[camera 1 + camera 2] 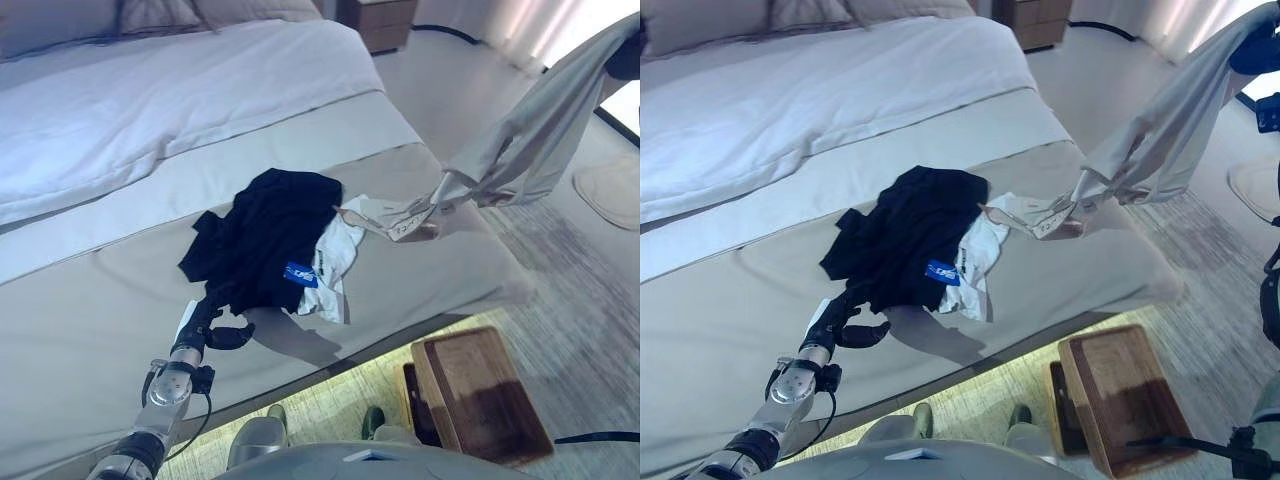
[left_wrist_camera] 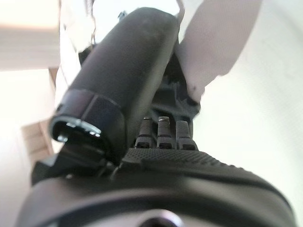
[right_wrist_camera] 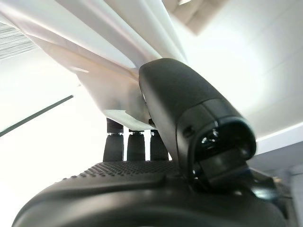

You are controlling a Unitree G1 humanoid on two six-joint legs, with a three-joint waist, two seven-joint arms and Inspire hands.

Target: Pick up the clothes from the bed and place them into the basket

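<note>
Right hand (image 1: pixel 1255 50) cut off at frame edge, perhaps gripping pale garment (image 1: pixel 1160 140).

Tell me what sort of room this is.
Most likely a bedroom: a made bed with a white duvet and pillows, a wooden nightstand beyond it, and clothes such as a black garment strewn on the bed.

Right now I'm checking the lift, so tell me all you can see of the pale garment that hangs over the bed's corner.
The pale beige garment looks like thin, soft cloth. It stretches aslant from the right hand, whose thumb and fingers pinch it high at the right, down to a crumpled end that lies on the bed beside the white garment. Most of it hangs above the floor.
</note>
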